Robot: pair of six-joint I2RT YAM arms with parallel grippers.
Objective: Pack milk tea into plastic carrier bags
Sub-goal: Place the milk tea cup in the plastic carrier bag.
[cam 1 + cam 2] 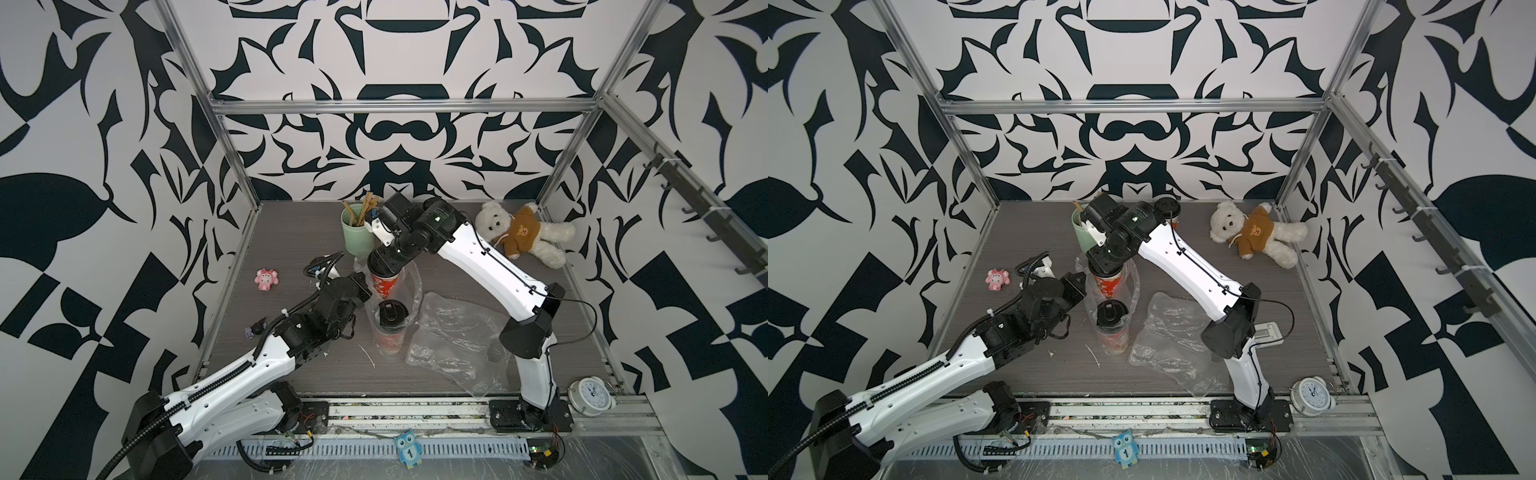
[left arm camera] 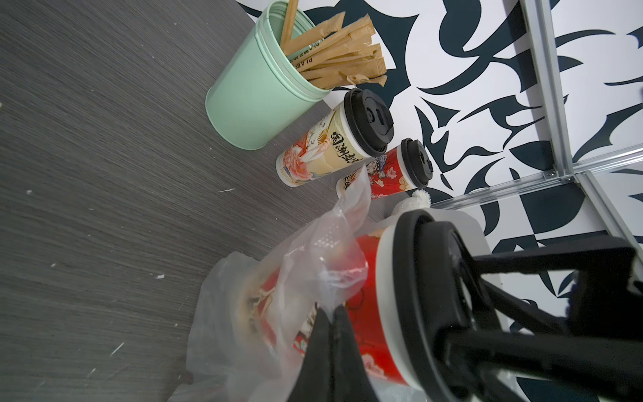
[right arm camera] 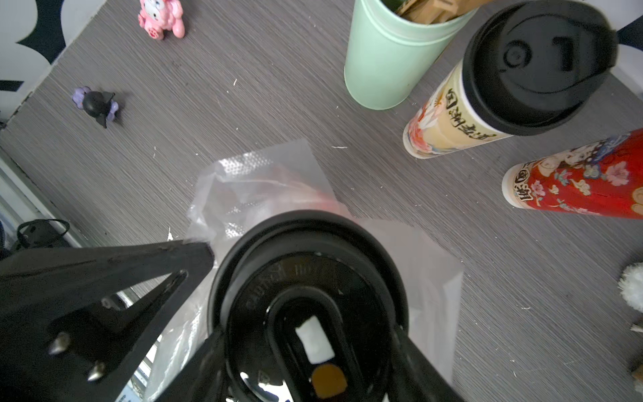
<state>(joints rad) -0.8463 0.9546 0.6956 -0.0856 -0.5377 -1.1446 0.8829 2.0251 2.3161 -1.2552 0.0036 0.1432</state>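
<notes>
While left tool (image 2: 332, 309) pinches the bag (image 2: 243, 278), right tool (image 3: 306, 292) grips a red cup (image 2: 370, 271) near the mint holder (image 2: 257, 101).

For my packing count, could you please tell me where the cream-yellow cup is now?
The cream-yellow cup stands at the table's back edge, near the middle, between the mint-green holder and a red cup, in both wrist views.

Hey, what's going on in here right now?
The left tool pinches the edge of a thin clear plastic carrier bag. The right tool grips a red-sleeved, black-lidded paper cup by its top, inside that bag beside another lidded cup. A second clear bag lies flat; a cream-yellow cup and a red one stand unpacked behind.
</notes>
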